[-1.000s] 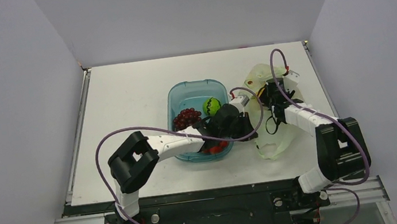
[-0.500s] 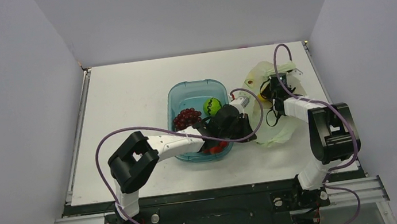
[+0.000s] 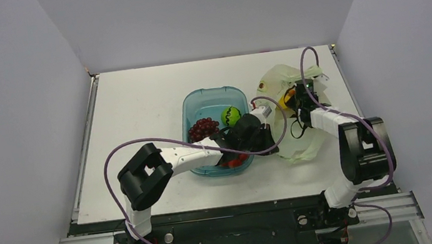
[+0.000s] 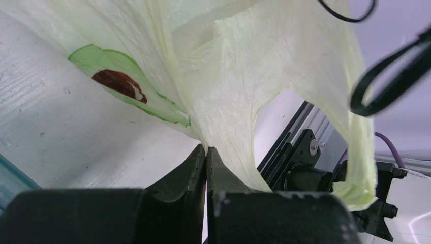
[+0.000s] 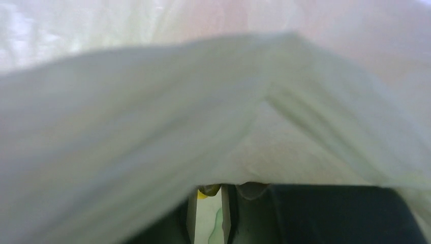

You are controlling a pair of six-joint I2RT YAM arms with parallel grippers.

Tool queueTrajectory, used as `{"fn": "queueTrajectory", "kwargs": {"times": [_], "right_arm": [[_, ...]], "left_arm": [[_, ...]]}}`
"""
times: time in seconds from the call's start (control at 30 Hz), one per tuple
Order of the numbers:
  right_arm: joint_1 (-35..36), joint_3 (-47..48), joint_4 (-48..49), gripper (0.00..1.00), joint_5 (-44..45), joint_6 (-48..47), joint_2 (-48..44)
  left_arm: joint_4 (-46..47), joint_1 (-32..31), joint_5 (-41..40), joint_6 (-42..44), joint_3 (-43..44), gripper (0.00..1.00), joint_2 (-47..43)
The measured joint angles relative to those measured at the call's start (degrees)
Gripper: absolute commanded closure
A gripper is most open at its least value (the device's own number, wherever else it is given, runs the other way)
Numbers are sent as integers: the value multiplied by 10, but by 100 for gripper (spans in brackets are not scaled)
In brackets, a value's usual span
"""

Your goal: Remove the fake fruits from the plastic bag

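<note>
plastic bag (image 4: 284, 66) pinched in left tool (image 4: 206, 151), right tool (image 5: 209, 199) among its folds

I see a white table (image 3: 136, 107) carrying two items. The clear teal tray (image 3: 212, 89) sits near its centre. The plastic bag (image 3: 272, 82) stands just right of the tray (its lower folds rest on the surface).
</note>
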Motion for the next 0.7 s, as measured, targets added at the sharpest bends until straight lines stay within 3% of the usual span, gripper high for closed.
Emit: {"fn": "queueTrajectory", "kwargs": {"times": [0.3,0.7], "right_arm": [[7,-61,-36,100,12,9,-168],[24,-120,-225,100,83,-29,-396]], "left_arm": [[1,0,0,-5,1,100,1],[-12,1,-14,4,38,100,2]]}}
